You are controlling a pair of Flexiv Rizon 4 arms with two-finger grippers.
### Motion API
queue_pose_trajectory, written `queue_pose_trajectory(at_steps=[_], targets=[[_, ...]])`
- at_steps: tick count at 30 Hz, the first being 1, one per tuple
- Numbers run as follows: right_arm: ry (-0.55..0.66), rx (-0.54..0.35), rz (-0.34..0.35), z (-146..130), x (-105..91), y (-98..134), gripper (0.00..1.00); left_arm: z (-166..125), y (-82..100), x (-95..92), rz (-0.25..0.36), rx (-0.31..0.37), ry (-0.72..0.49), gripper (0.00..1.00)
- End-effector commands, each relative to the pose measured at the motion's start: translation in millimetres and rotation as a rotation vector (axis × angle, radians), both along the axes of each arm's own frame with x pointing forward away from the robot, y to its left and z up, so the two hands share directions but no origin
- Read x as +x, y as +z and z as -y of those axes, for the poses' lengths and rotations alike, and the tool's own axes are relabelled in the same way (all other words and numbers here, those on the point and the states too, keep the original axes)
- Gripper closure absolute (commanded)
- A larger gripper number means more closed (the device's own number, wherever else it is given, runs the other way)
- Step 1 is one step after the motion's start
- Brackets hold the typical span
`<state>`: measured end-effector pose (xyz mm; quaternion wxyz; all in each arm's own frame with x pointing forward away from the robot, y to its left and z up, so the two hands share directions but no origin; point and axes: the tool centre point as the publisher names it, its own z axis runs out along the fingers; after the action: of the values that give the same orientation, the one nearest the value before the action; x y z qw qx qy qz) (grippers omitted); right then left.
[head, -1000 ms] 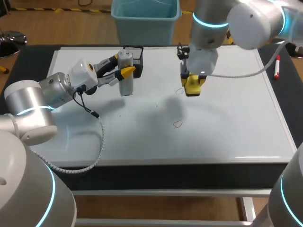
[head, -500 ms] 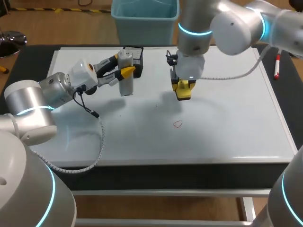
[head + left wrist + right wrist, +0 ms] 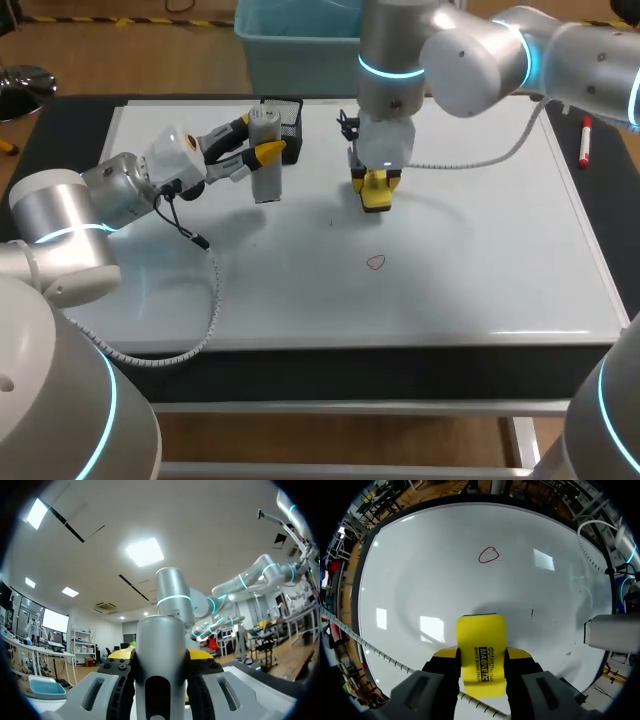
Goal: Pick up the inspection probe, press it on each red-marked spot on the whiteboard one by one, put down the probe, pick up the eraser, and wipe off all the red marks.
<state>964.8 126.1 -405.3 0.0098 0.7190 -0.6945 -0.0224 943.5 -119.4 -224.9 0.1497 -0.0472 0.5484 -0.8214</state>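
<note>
The inspection probe (image 3: 265, 155), a pale grey cylinder, is held upright in the air over the whiteboard's (image 3: 470, 280) far left with my left gripper (image 3: 262, 152) shut on it from the side. In the left wrist view the probe (image 3: 160, 665) fills the gap between the fingers (image 3: 119, 655). My right gripper (image 3: 375, 185) points down at the board's middle, shut on the yellow eraser (image 3: 376, 193), which is still a little above the surface. The eraser (image 3: 481, 652) sits between the right fingers, and one red loop mark (image 3: 488, 555) lies ahead of it on the whiteboard (image 3: 435, 560). That red mark (image 3: 375, 262) is nearer the front edge.
A black mesh basket (image 3: 284, 113) stands at the far edge behind the probe. A red marker (image 3: 585, 141) lies off the board's right side. My left arm's cable (image 3: 205, 300) trails over the board's left part, and the right arm's cable (image 3: 480, 158) hangs over the far right.
My right arm has carried the eraser leftward and down over the board, across the spot where a faint red mark showed beside it. The left arm and probe have not moved.
</note>
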Motion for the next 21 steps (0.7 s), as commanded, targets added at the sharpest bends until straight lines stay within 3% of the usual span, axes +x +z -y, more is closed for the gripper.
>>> queue_pose_trajectory(at_steps=[1,14,21], targets=[[0.002,-0.005,-0.009,-0.7,7.2,-5.6,1.00,0.1,0.9,-0.2,0.001,-0.001,0.001,1.00],[-0.011,-0.033,0.003,4.1,17.0,-27.1,1.00,0.1,0.9,-0.2,0.001,-0.001,0.001,1.00],[-0.050,-0.055,0.005,26.2,28.9,-36.9,1.00,0.1,0.9,-0.2,0.001,-0.001,0.001,1.00]])
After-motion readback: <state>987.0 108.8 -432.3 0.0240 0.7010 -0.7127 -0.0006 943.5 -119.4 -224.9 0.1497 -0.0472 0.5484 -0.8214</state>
